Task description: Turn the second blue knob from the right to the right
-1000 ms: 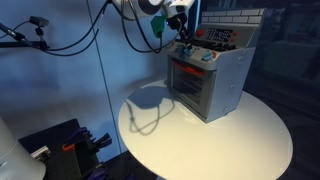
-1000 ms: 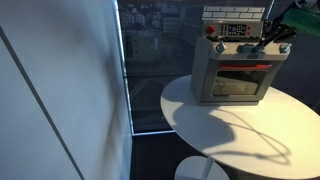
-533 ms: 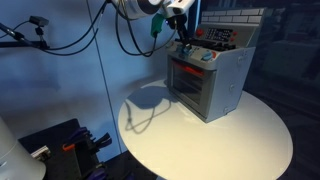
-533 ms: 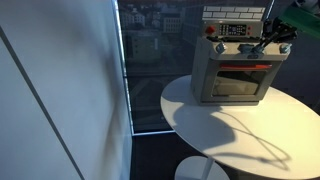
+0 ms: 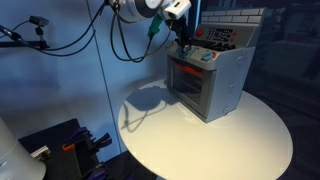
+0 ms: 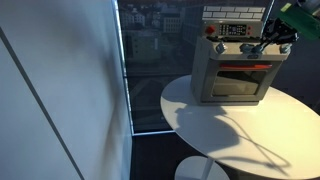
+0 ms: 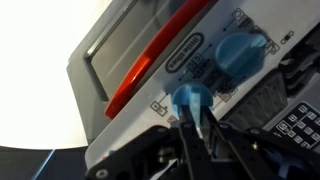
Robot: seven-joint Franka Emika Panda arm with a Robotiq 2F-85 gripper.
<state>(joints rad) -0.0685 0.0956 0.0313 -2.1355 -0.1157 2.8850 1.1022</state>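
A grey toy oven [image 5: 222,88] with a red-trimmed door stands on a round white table and shows in both exterior views [image 6: 238,75]. In the wrist view two blue knobs sit on its control panel. My gripper [image 7: 196,122] is shut on the nearer blue knob [image 7: 190,100], its black fingers [image 7: 184,135] pinching the knob's ridge. The other blue knob [image 7: 243,55] is free beside it. In both exterior views the gripper [image 5: 184,42] [image 6: 268,41] presses against the panel, and in the second the held knob shows at the fingertips.
The round white table [image 5: 200,140] [image 6: 230,125] carries only the oven. A red knob [image 6: 210,30] sits at one end of the panel. Cables [image 5: 125,40] hang from the arm. A window wall [image 6: 150,60] stands behind the table.
The wrist and its hanging cables have shifted slightly, as if turning at the knob. The gripper stays at the panel. The oven has not moved.
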